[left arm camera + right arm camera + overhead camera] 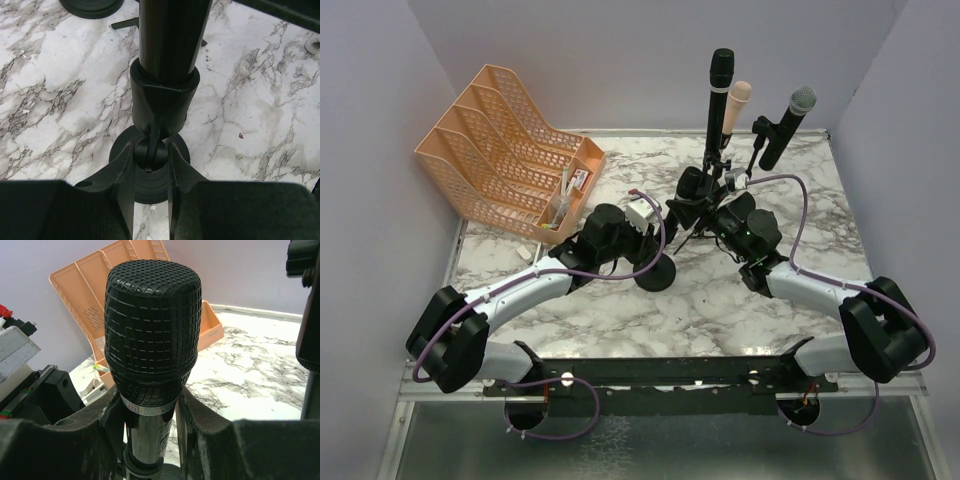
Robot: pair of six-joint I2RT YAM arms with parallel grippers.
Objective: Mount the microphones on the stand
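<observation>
left tool (pixel 150 156): nearly closed, clamping | right tool (pixel 150 412): half-spread, clamping | left arm (pixel 520 290), right arm (pixel 810 283): extended

The top external camera sits high behind the robot, looking down and forward over the whole marble table (pixel 720 310), including the orange file tray (pixel 510 140) at rear left. The left wrist camera looks steeply down, very near a black clip (pixel 161 100) and the round base (pixel 120 149) under it. The right wrist camera faces almost level toward rear left, a black microphone (pixel 152 325) filling it. It shares the tray with the top view; all 3 show marble.
</observation>
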